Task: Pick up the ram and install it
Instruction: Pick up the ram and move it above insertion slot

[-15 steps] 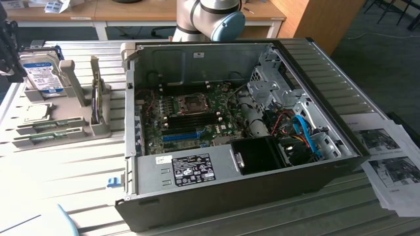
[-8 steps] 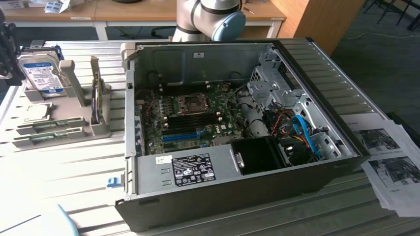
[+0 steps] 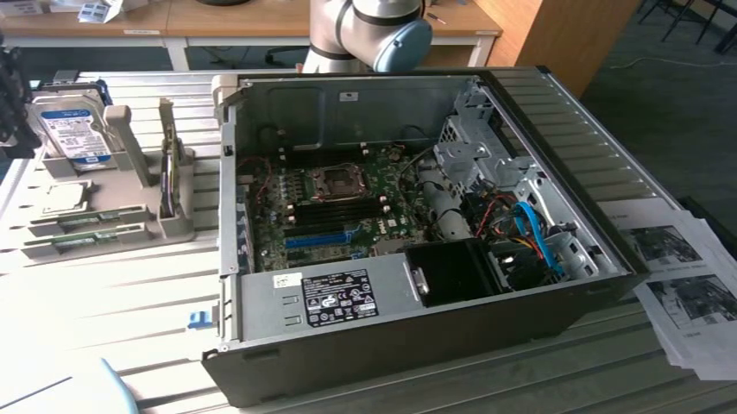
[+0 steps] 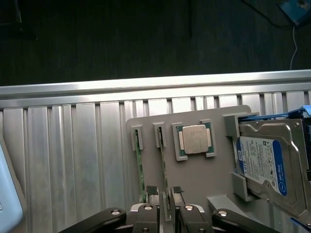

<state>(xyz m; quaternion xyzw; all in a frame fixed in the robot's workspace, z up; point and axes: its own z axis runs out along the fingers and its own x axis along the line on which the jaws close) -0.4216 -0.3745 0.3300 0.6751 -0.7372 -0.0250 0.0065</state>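
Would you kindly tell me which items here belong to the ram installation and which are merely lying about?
Job in hand: gripper, open above the ram in the holder; motherboard inside the open computer case.
Lying about: other ram stick, CPU, hard drive, printed sheets.

1. A robotics lab or test workshop: a robot arm (image 3: 368,34) rises behind an open computer case (image 3: 403,354) on a slatted metal bench (image 3: 127,285).
2. A grey fixture (image 4: 199,179) holds loose computer parts.
3. Wooden desks (image 3: 230,21) and printed sheets (image 3: 679,285) suggest an office-like room.
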